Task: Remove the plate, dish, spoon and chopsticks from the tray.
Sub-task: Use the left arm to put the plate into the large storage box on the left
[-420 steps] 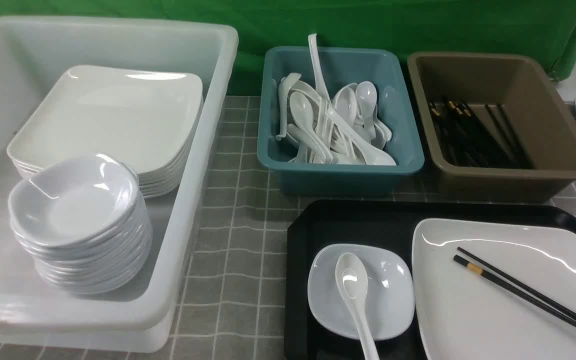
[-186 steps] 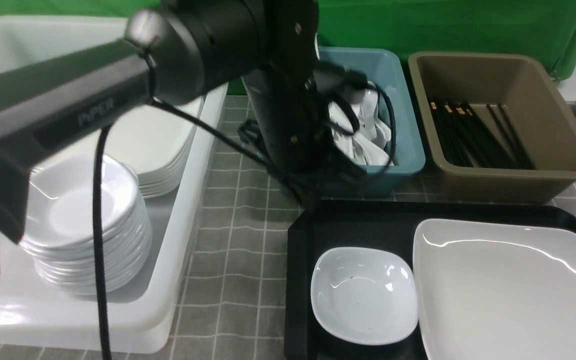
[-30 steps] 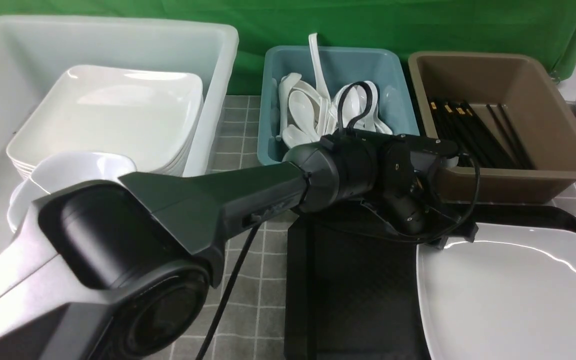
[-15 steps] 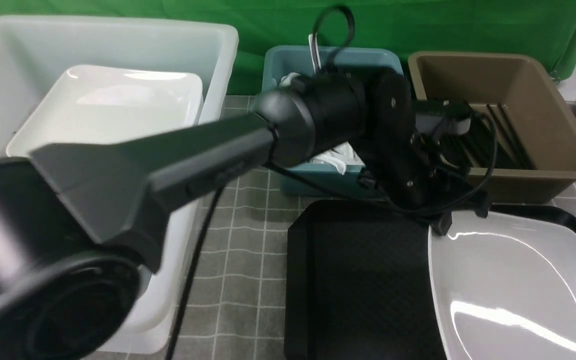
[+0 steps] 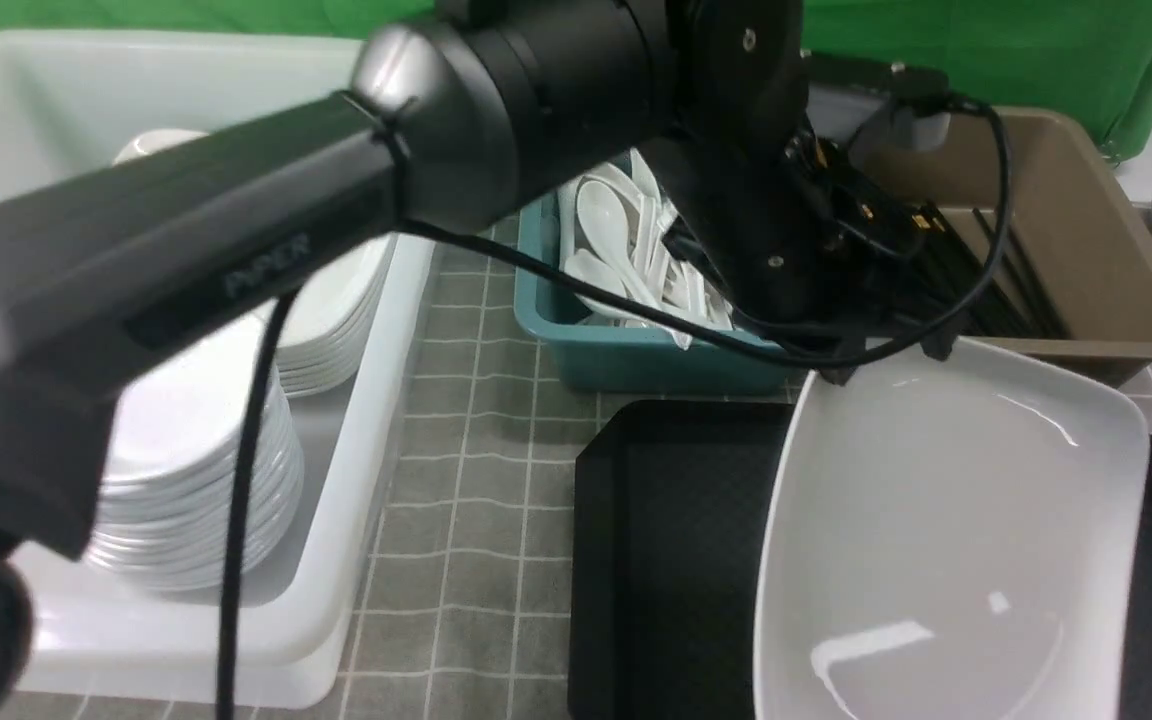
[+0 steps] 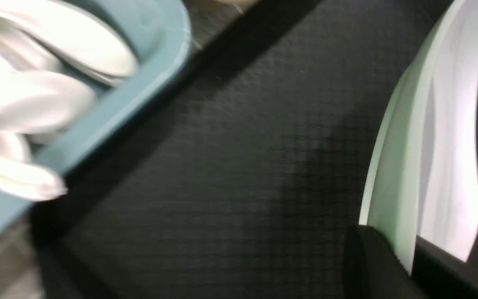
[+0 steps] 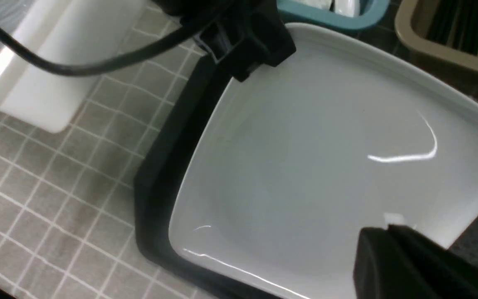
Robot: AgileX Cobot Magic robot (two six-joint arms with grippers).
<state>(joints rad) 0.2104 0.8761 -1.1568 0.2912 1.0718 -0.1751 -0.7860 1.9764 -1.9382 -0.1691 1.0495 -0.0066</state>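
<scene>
Your left gripper [image 5: 884,358] is clamped on the far-left corner of the plate [image 5: 936,520]; the left wrist view shows the white rim pinched between its jaws. Your right gripper [image 7: 392,257] has its jaws together at the plate's near-right rim but looks to be pinching nothing, though only 1 finger shows. Gripping only 1 corner is probably risky for a wide, shallow, glossy plate that 1 thin pinch would let swing or slip.

The plate hangs tilted above the right part of the tray [image 5: 676,560], its far edge raised level with the bins' rims. That height should let it pass over the wall of the white tub [image 5: 376,350] at the left, where the plate stack [image 5: 326,330] sits at the far end.

Your count:
- 1 plate in hand, over 1 tray. No dish, spoon or chopsticks show on the tray's visible part.
- 1 white tub holding 2 stacks: the plates, and the dish stack [image 5: 196,500] nearer you. Your arm hides too much of both to count.
- 1 teal bin [image 5: 636,360] with a heap of spoons [image 5: 626,260], too tangled to count.
- 1 brown bin [image 5: 1116,260] with black sticks [image 5: 996,280], number unclear.
</scene>
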